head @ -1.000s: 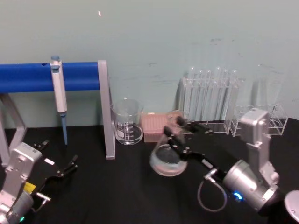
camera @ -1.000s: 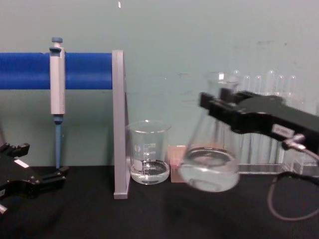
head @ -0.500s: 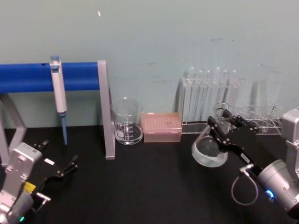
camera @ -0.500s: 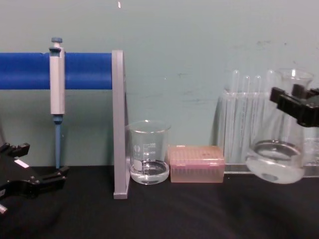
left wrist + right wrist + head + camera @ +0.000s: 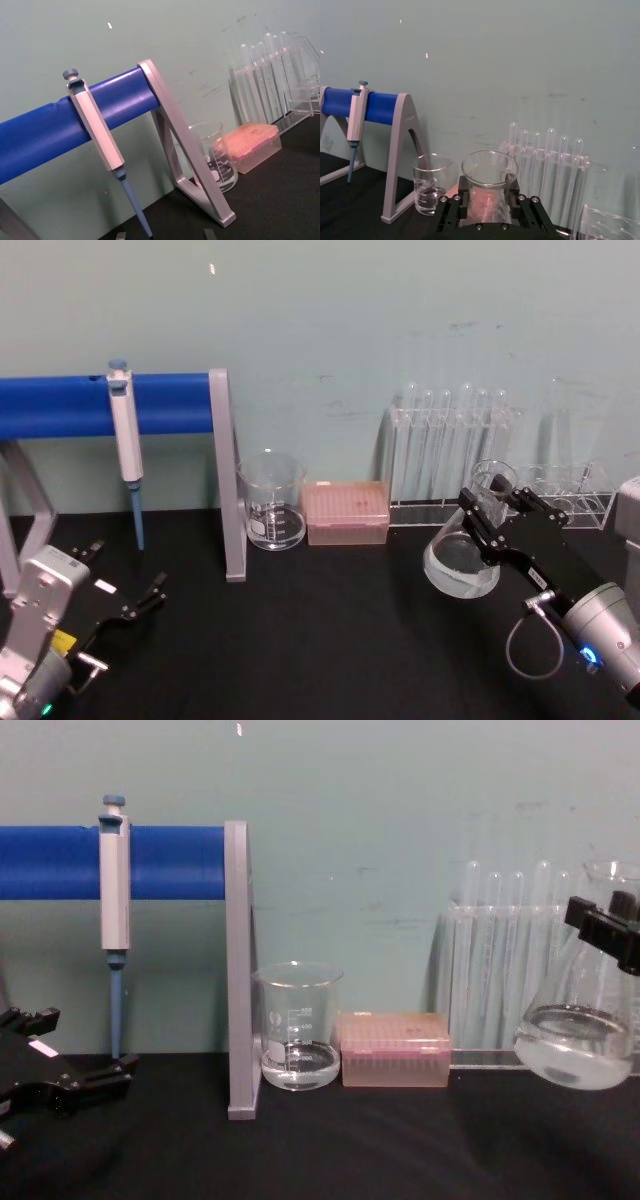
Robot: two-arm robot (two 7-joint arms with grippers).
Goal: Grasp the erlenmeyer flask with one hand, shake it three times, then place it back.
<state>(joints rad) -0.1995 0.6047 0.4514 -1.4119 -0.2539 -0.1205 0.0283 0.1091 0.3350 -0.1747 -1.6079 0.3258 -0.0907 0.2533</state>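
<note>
1. My left pincer (image 5: 125, 575) sits low at the far left over the matte black table (image 5: 300, 640), with its black fingers spread and nothing between them.
2. Behind it, a smooth blue bar (image 5: 60, 407) lies level, ending at a flat grey leg (image 5: 228, 480). A slim grey-white pipette (image 5: 125, 445) hangs upright from the bar, its blue tip down.
3. Just right of the leg stands a beaker (image 5: 272, 500). It is clear glass, cylindrical, white-marked and holds a little liquid.
4. Beside the beaker is a low, rectangular, translucent pink box (image 5: 346, 511).
5. Against the wall stands a clear rack (image 5: 450, 455) of tall, thin, round-ended tubes.
6. The flask (image 5: 462, 560) is a clear glass cone with a wide round base and a flared rim, and it holds a little clear liquid.
   - It is tilted, in front of the rack and right of the box.
   - My right pincer (image 5: 497, 502) pinches its narrow neck just under the rim, one black finger on each side.
   - Its base hangs clear of the table.
</note>
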